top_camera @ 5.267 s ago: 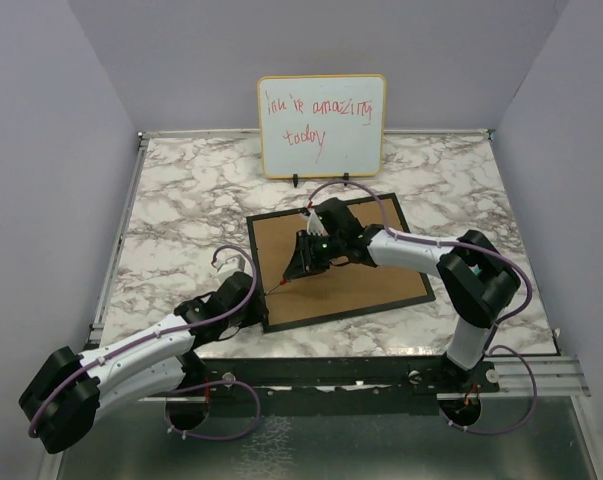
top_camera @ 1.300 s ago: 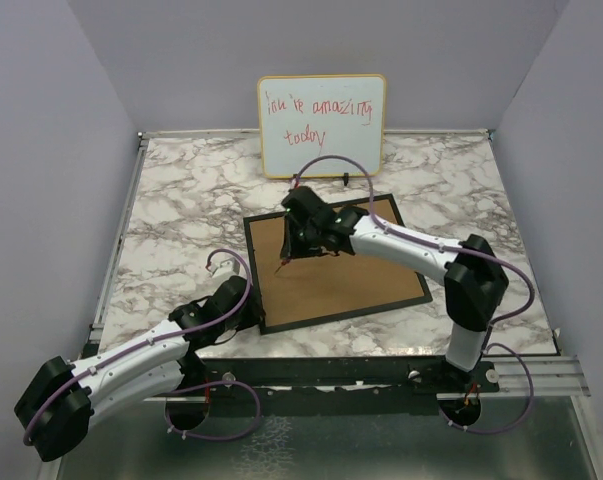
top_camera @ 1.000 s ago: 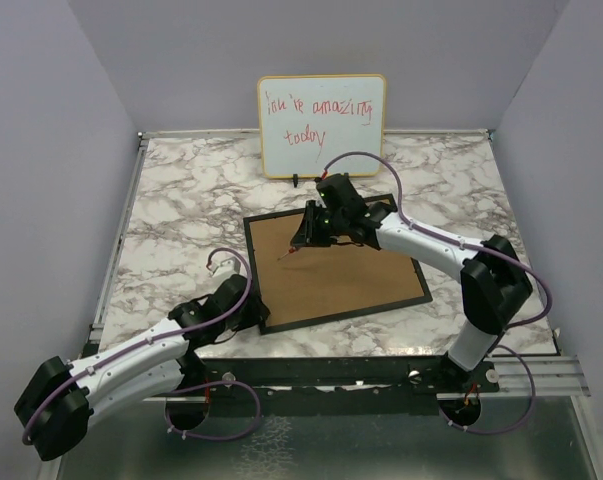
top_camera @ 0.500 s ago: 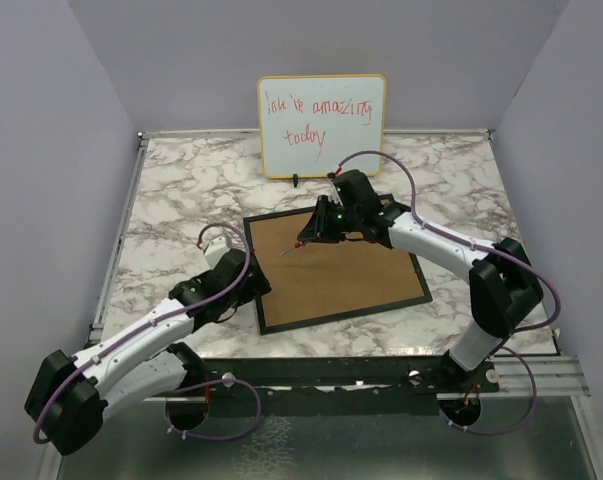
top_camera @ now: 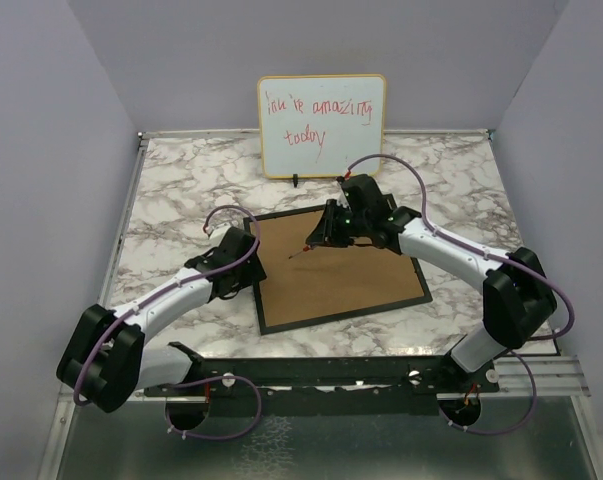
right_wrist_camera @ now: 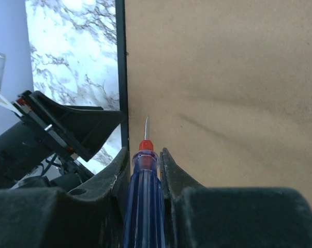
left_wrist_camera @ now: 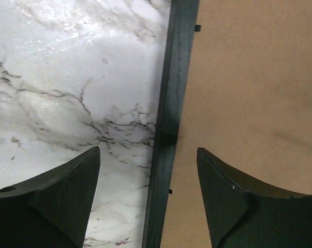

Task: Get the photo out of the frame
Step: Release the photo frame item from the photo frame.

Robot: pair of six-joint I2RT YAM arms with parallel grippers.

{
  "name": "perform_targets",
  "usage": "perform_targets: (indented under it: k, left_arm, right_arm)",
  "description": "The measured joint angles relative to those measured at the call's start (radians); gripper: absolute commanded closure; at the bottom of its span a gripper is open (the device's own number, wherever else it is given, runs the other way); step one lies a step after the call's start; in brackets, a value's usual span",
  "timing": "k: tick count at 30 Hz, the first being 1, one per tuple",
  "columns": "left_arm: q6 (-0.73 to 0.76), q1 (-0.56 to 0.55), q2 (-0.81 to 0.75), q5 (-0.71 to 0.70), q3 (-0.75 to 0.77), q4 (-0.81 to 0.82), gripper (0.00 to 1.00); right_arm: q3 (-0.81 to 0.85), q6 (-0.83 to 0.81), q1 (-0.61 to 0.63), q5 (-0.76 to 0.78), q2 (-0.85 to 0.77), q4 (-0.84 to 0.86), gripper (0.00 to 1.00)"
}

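The frame (top_camera: 343, 311) lies face down in the middle of the table, its brown back panel (top_camera: 356, 275) up. The photo is hidden under that panel. My left gripper (top_camera: 245, 263) stands open at the frame's left side. In the left wrist view its fingers (left_wrist_camera: 68, 196) straddle the black rim (left_wrist_camera: 174, 77), one over marble and one over the back panel (left_wrist_camera: 249, 77). My right gripper (right_wrist_camera: 145, 155) is shut on a blue screwdriver (right_wrist_camera: 143, 201), which points at the back panel (right_wrist_camera: 223, 77) near the left rim (right_wrist_camera: 120, 62). From above, the right gripper (top_camera: 333, 232) hovers over the panel's far part.
A whiteboard (top_camera: 322, 125) with red handwriting stands on a small easel at the back, just behind the frame. The marble table (top_camera: 181, 190) has metal rails along its edges. Grey walls close in on both sides.
My left arm has swung forward along the frame's left rim and its jaws have opened wider. The right gripper has drifted right and back with the screwdriver.
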Motion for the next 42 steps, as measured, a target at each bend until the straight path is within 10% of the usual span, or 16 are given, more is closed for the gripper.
perform_targets:
  k: [26, 42]
  left_arm:
    - [0.024, 0.001, 0.15, 0.037, 0.052, 0.102, 0.89]
    - [0.03, 0.002, 0.151, 0.037, 0.052, 0.103, 1.0]
  right_arm:
    - [-0.164, 0.125, 0.162, -0.067, 0.064, 0.219, 1.0]
    - [-0.152, 0.168, 0.203, 0.02, 0.11, 0.265, 0.99]
